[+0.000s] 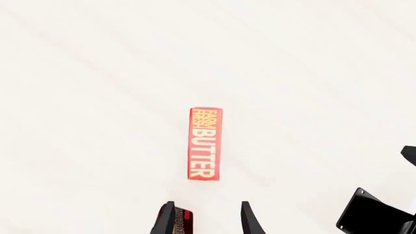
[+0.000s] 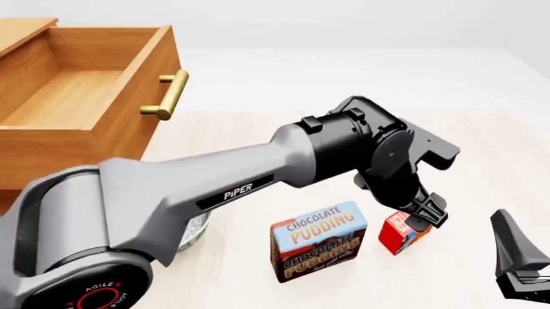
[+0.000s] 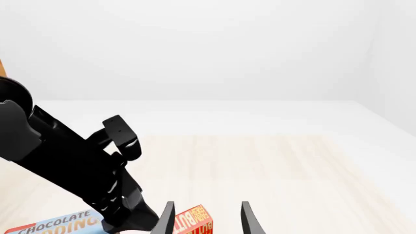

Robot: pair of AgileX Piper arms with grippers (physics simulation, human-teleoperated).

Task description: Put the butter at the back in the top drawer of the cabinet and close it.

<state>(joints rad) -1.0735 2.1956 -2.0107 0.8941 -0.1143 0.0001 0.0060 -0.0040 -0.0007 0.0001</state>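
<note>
Presently, left fingers [image 2: 427,217] hang spread over the butter [image 2: 404,233], beside the pudding box [image 2: 318,239], poised for gripping; right fingers [image 3: 206,217] spread, idle.

A pale, light-wood tabletop [image 2: 481,148] with faint grain fills the lower part of the front view. Beyond its far edge lies a plain white surface, perhaps floor, rising into a blank off-white wall [image 3: 208,48]. The light is soft and even, casting only weak shadows. At the right a second wall seems to meet the first
</note>
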